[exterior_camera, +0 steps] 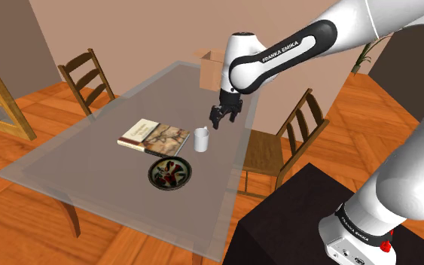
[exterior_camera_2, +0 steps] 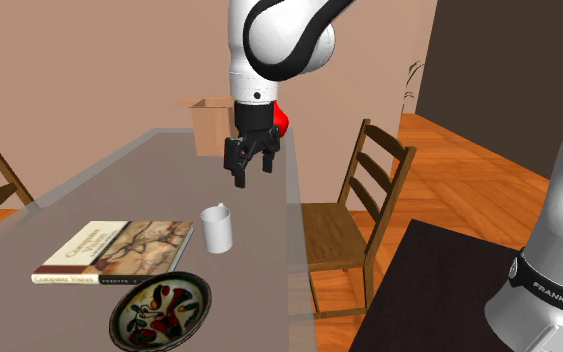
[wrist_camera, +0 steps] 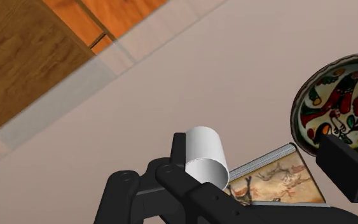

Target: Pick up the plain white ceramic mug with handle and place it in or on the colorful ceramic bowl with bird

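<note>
A plain white mug [exterior_camera: 201, 139] stands upright on the glass table [exterior_camera: 89, 162], its handle small against its side. The mug [exterior_camera_2: 216, 228] sits between a book and the table's edge. Close beside it lies the dark bowl [exterior_camera: 170, 172] painted with a red and green bird, which is empty [exterior_camera_2: 160, 311]. My gripper [exterior_camera: 221, 120] hangs open in the air above the mug, a little toward the cardboard box, holding nothing [exterior_camera_2: 246, 175]. In the wrist view the mug [wrist_camera: 203, 156] appears just past one finger, and the bowl [wrist_camera: 339, 105] lies beyond the other finger [wrist_camera: 349, 168].
A picture book [exterior_camera: 154, 138] lies flat next to the mug and bowl. An open cardboard box [exterior_camera: 212, 68] stands at the table's far end. Wooden chairs [exterior_camera: 289, 139] [exterior_camera: 88, 79] flank the table. The black stand [exterior_camera: 300, 218] is at the lower right.
</note>
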Controlling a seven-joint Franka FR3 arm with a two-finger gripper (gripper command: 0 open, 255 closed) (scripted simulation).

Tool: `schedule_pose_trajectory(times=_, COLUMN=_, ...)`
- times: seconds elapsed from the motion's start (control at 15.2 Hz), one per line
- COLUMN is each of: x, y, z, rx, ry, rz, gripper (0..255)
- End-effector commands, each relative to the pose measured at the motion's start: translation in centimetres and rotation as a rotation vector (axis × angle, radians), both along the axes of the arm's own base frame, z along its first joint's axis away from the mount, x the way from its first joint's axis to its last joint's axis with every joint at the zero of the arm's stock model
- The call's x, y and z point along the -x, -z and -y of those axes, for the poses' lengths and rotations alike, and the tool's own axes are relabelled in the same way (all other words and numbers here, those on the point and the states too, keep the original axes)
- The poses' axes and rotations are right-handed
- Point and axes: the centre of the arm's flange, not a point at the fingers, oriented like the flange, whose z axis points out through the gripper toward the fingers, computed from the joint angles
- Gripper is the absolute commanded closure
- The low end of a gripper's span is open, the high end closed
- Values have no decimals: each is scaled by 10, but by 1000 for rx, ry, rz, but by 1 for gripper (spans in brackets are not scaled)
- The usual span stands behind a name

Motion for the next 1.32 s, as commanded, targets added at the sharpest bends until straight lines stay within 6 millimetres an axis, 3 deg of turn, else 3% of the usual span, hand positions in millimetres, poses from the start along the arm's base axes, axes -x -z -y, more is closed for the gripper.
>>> schedule_pose_trajectory(times=0.0, x=-19, y=20, z=-4, rx=5, ry=11, rz=5, gripper=0)
schedule_pose_trajectory(times=0.92, x=-151, y=143, z=-32, rx=43, ry=86, rz=38, gripper=0)
schedule_pose_trajectory(times=1.25, x=-153, y=165, z=-31, rx=43, ry=86, rz=38, gripper=0)
